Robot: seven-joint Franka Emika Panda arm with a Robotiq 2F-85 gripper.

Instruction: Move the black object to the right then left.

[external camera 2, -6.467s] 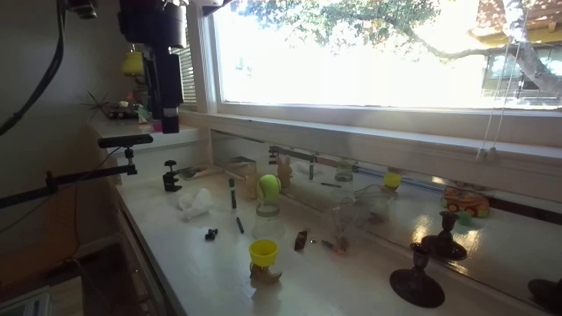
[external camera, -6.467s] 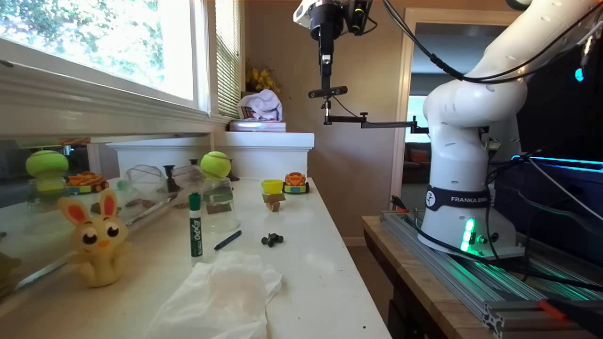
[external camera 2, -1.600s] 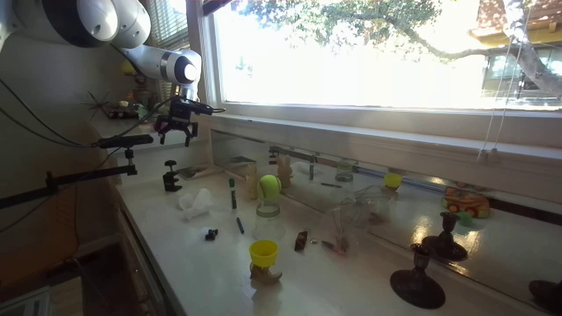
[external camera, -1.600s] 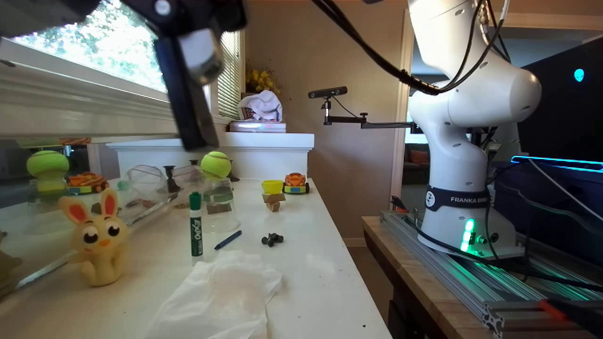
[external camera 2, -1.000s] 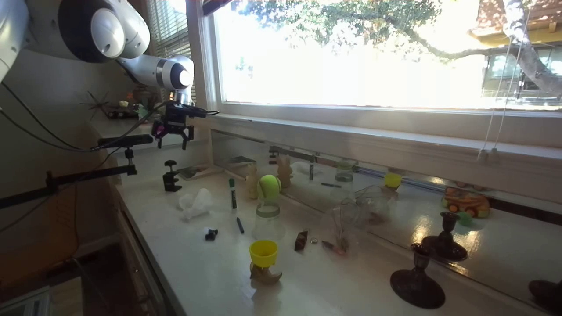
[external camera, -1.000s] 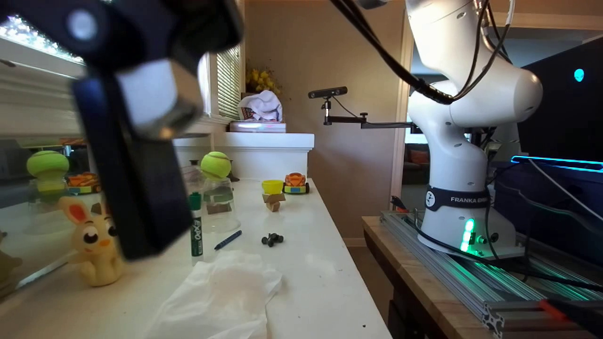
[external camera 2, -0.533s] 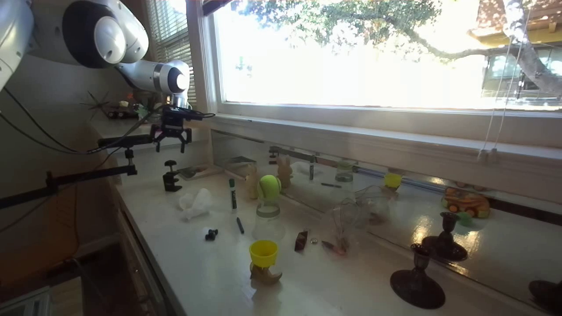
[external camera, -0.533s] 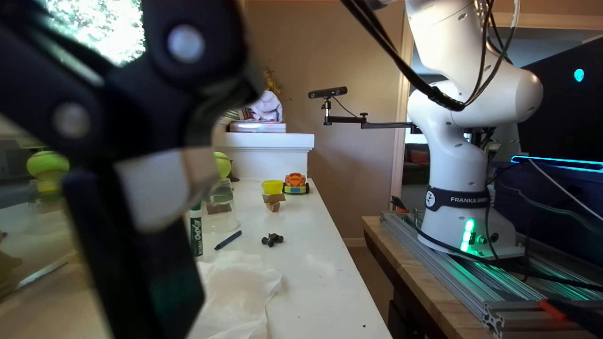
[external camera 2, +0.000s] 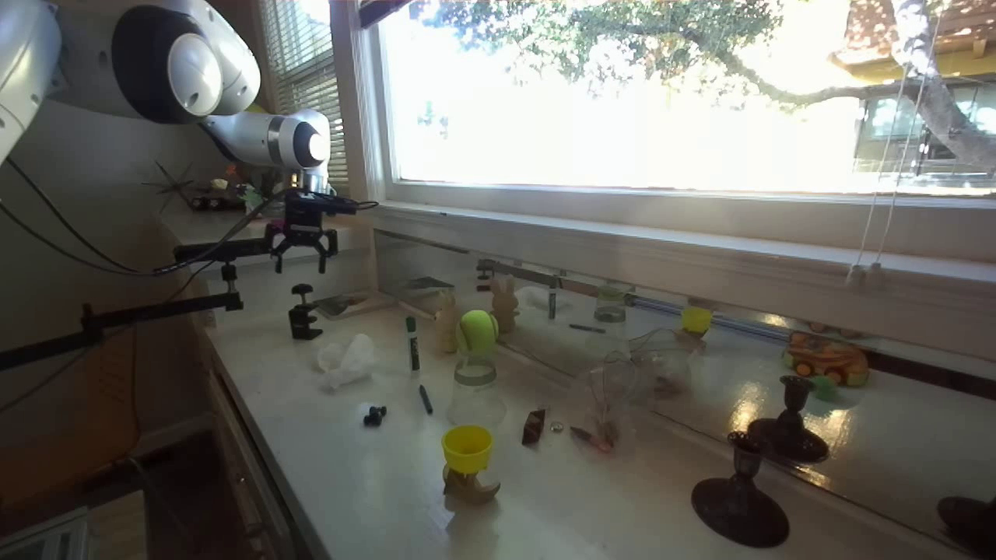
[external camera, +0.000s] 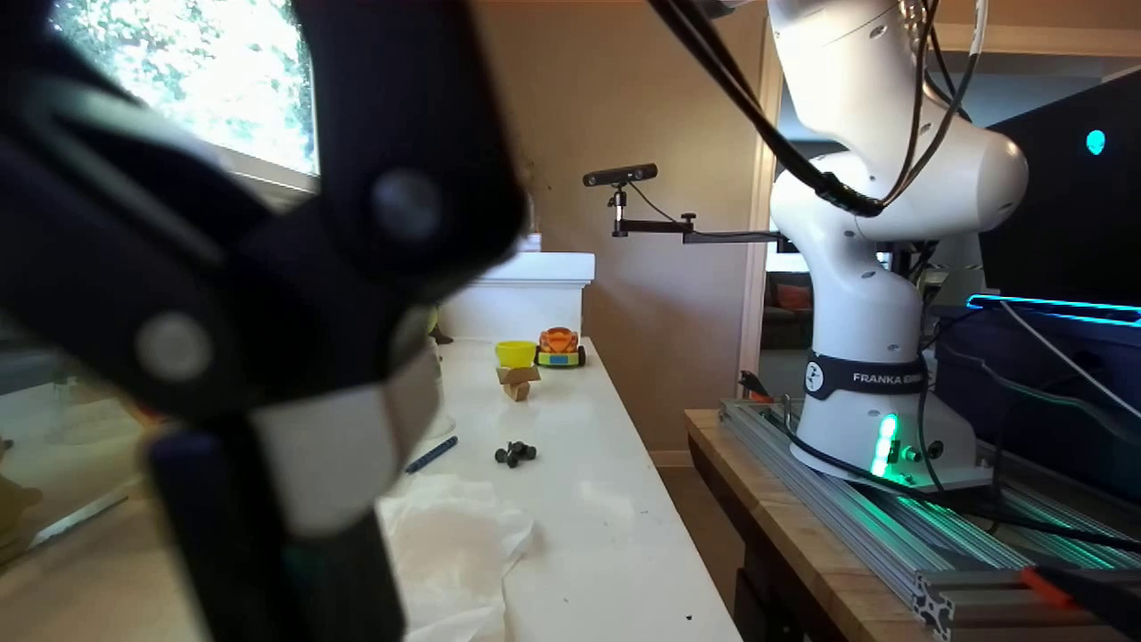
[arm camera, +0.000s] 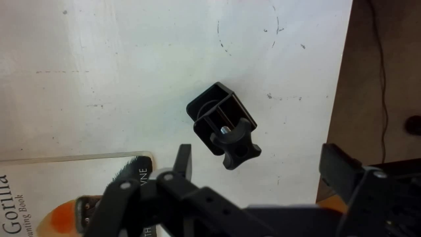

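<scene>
Black clamp (arm camera: 224,123): likely our object, sitting on the desk (arm camera: 98,75), near the book (arm camera: 69,184), not touching it
Gripper (external camera 2: 300,263): jaws wide, nothing held — poised higher than the book
Clamp's trip: neither right nor left begun, I'd judge; grasp and both shifts remain
Book's cover: "Gorilla" reads only in the wrist view — an exterior view gives us the gripper's height instead

In an exterior view, window (external camera 2: 622,124) overexposed, 1 o'clock; in an exterior view, gripper finger (external camera: 285,562) blurred, 8 o'clock.
</scene>
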